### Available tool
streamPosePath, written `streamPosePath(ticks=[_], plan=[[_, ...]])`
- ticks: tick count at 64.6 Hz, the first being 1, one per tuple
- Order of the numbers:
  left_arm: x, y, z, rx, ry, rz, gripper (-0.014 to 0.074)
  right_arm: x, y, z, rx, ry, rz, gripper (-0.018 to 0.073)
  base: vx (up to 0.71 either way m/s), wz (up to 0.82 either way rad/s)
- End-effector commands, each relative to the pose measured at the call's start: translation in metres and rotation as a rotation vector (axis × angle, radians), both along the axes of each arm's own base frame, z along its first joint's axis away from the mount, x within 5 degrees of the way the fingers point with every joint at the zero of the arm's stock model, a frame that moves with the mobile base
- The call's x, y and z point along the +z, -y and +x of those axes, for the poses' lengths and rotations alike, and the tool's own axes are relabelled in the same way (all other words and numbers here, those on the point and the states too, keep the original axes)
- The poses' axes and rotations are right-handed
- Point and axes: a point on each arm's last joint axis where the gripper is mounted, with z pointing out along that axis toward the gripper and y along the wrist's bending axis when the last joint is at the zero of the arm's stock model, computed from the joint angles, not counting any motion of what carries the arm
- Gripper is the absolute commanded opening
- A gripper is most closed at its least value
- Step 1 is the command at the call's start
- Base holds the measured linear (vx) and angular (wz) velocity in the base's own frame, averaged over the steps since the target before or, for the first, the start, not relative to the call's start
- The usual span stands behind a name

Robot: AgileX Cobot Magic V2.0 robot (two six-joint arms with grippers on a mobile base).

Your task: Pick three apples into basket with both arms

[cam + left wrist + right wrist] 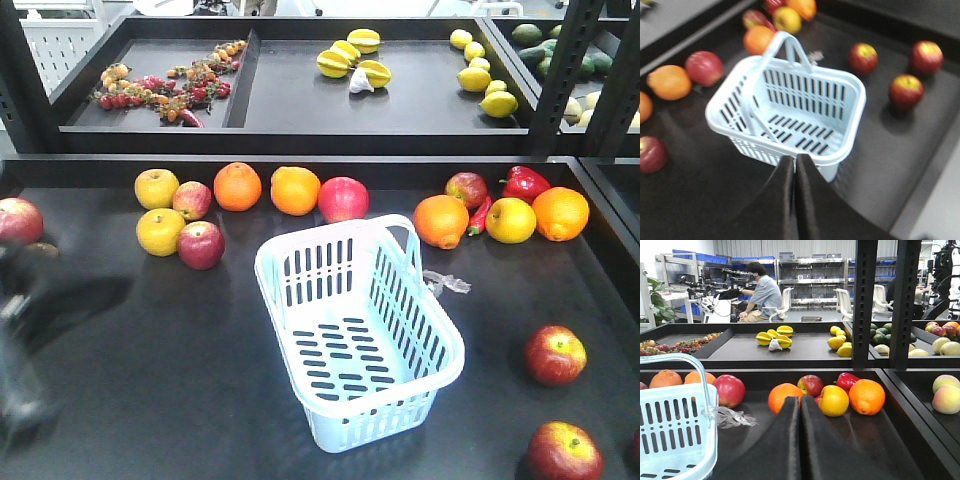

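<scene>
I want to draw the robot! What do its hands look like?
They are black pincers. The left gripper and the right gripper each have two smooth, matte black fingers, wide at the base and narrowing to a tip. No cables, stickers or markings show on them. In the front view, the arm is only a dark blur.

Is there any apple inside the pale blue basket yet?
No, the basket is empty; its slotted bottom shows bare in the front view.

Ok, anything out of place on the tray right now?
A crumpled scrap of clear plastic film lies loose on the black tray beside the pale blue slotted plastic basket; it looks like stray litter. The basket itself sits askew.
</scene>
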Motion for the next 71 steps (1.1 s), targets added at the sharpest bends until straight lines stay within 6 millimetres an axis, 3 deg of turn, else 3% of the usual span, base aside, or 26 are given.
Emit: streamPosePath(ticks=[1,11,17,23,41,46,50,55,64,71], plan=[[-0.014,-0.018,-0.024,0.138,0.123,-0.185,-0.0008,0.004,0.0,0.001,0.004,0.049,-0.011,-0.0009,0.0,0.0],[-0.067,-0.041,-0.056,0.256,0.175,-0.329,-0.0008,0.004,0.0,0.001,0.004,0.049,-0.011,-0.0009,0.0,0.0],[-0.094,-0.049,-0.065,0.292,0.196,-0.362,-0.0008,0.005,0.0,0.001,0.005,0.058,0.004,-0.0009,0.0,0.0],[-0.113,-0.051,-0.068,0.308,0.183,-0.37,-0.0008,0.01,0.0,0.0,0.016,0.112,0.19,-0.0009,0.0,0.0],[-0.122,-0.052,-0.067,0.325,0.168,-0.38,-0.0008,0.023,0.009,-0.003,0.02,0.28,0.68,-0.0009,0.0,0.0],[-0.121,-0.052,-0.067,0.326,0.17,-0.382,-0.0008,0.039,0.01,-0.006,0.044,0.33,0.796,-0.0008,0.0,0.0],[-0.122,-0.052,-0.067,0.325,0.167,-0.38,-0.0008,0.063,0.006,-0.011,0.081,0.315,0.732,-0.0007,0.0,0.0],[-0.122,-0.052,-0.067,0.324,0.166,-0.379,-0.0008,0.101,-0.001,-0.02,0.1,0.257,0.523,-0.0006,0.0,0.0],[-0.122,-0.052,-0.067,0.326,0.169,-0.381,-0.0008,0.155,-0.005,-0.018,0.059,-0.033,0.273,0.0006,0.0,0.0],[-0.122,-0.052,-0.067,0.326,0.169,-0.381,-0.0008,0.176,-0.001,-0.002,0.001,-0.268,0.086,0.0064,0.0,0.0]])
